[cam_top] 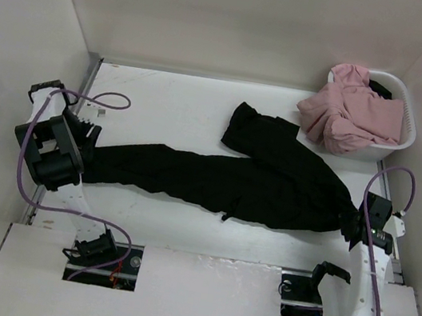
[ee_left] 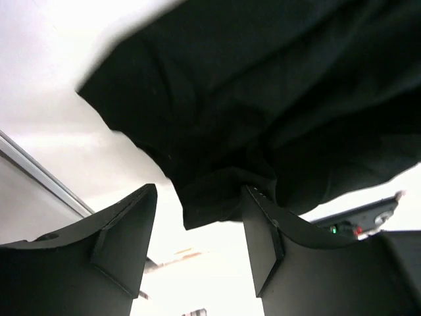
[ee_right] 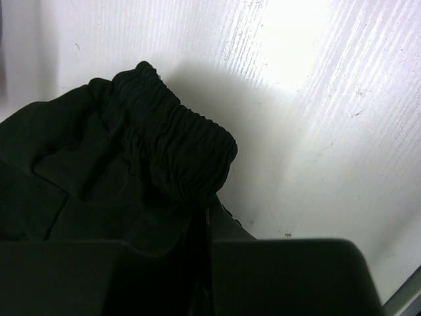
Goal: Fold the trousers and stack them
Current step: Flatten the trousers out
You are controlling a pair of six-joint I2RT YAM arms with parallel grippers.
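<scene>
The black trousers point(cam_top: 215, 179) lie stretched across the table. One leg runs left; the other bends toward the back. My left gripper point(cam_top: 86, 152) is at the left leg's end. In the left wrist view it point(ee_left: 197, 217) is open, with the hem of the trousers point(ee_left: 263, 99) lying between the fingertips and touching the right finger point(ee_left: 263, 230). My right gripper point(cam_top: 348, 222) is at the waist end on the right. In the right wrist view it point(ee_right: 204, 224) is shut on the gathered elastic waistband point(ee_right: 177, 138).
A white basket point(cam_top: 408, 120) at the back right holds pink garments point(cam_top: 349, 108) that spill over its front rim. White walls enclose the table on the left, back and right. A metal rail point(ee_left: 39, 174) runs along the left edge.
</scene>
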